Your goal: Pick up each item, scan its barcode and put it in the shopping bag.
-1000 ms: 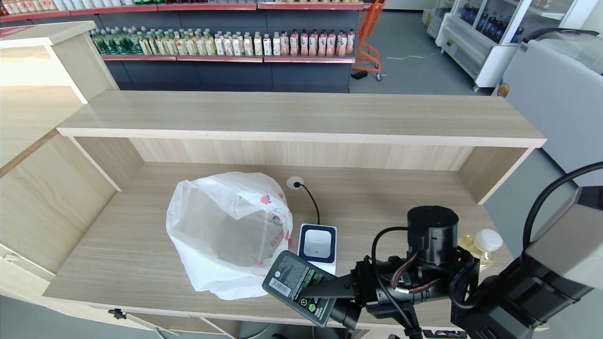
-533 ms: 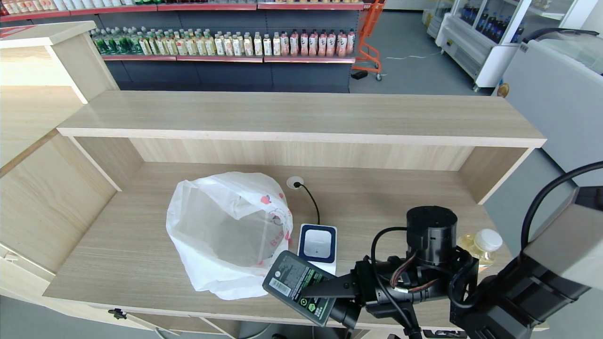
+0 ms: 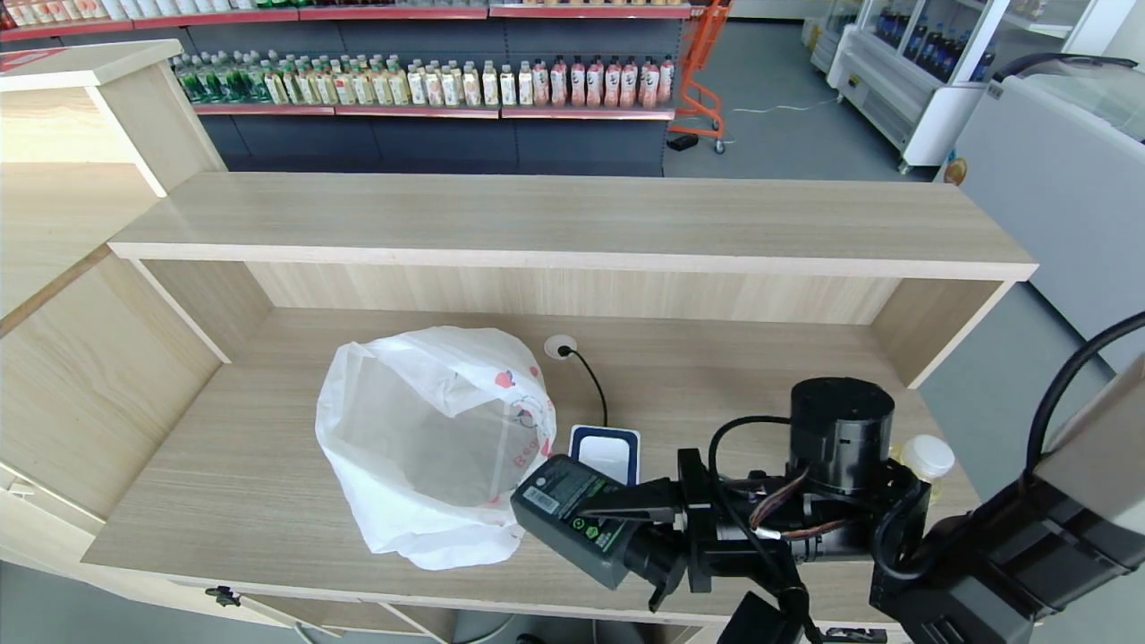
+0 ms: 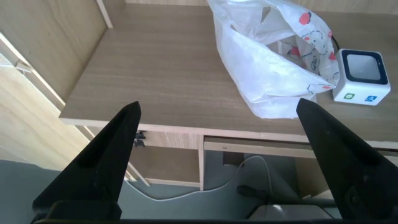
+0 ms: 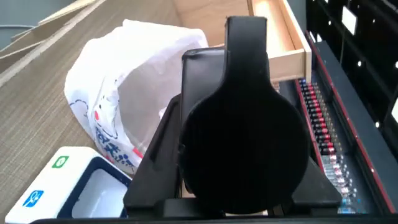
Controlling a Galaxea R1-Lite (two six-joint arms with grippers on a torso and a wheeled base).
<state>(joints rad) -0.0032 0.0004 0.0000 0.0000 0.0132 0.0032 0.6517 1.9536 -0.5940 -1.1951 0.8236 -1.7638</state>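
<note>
The dark flat rectangular packet (image 3: 572,510) is hanging at lower centre, clamped in the right tool (image 3: 622,537), overlapping the white box scanner (image 3: 610,447) beside the white plastic shopping bag (image 3: 429,438) on the wooden bench (image 3: 716,376). The left tool (image 4: 217,109) is hovering spread wide, holding nothing.

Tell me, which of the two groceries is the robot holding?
The dark flat package, clamped in the right gripper by the scanner; the white-capped bottle stands on the counter instead.

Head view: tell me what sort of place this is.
Most likely a small shop's checkout: shelves of bottled drinks line the back, a glass-door fridge stands at the far right, and a barcode scanner sits beside a shopping bag on the wooden counter.
</note>
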